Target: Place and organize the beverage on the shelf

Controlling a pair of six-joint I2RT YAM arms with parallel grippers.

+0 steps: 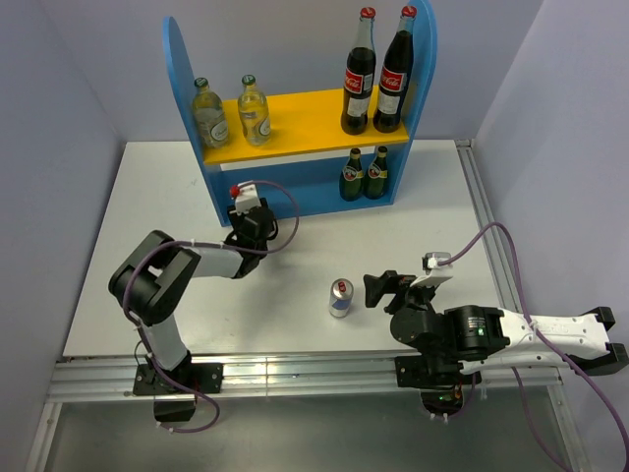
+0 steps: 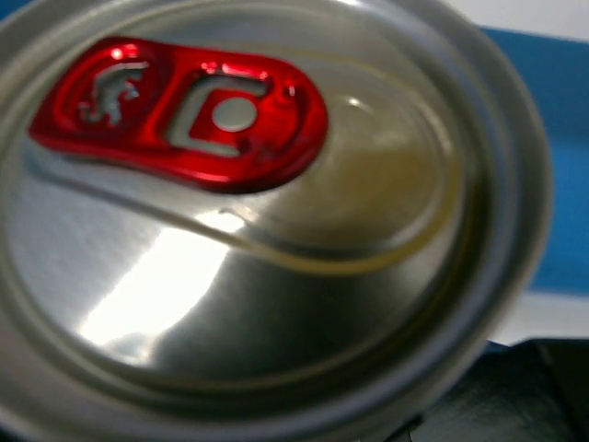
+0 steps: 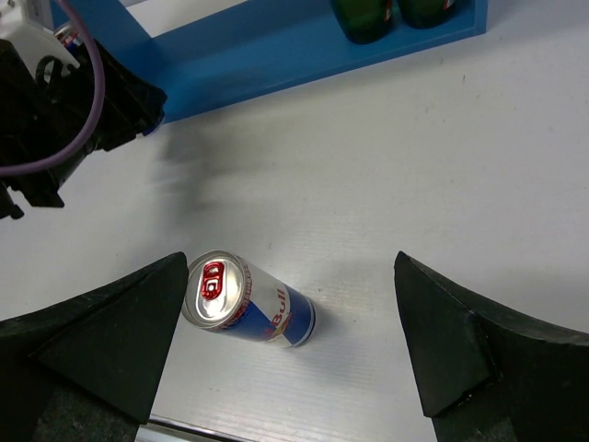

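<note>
The held can [image 2: 258, 230], silver-topped with a red pull tab, is pinched between the fingers of my left gripper [image 1: 241, 200]. In the left wrist view its lid fills almost the whole picture. Seen from above, it stands upright just in front of the left end of the shelf [image 1: 182, 69], close to the blue base. I cannot tell whether it rests on the table [image 1: 432, 206] or hangs just above it.

The shelf's left side panel rises just beside the can. On the lower level, at the right end, stand two dark green bottles [image 1: 364, 174], touching each other. On the yellow upper board, two clear bottles [image 1: 208, 114] stand at the left and two cola bottles [image 1: 378, 74] at the right.

Well apart from the shelf, the loose can [image 3: 248, 299] stands upright on the table, blue and silver. My right gripper [image 3: 290, 267] is spread wide near it, one finger just beside its lid and the other well clear.

My left arm is bent at a raised elbow, its forearm reaching toward the shelf. My right arm is folded low by its base, its wrist pointing left at the loose can.
</note>
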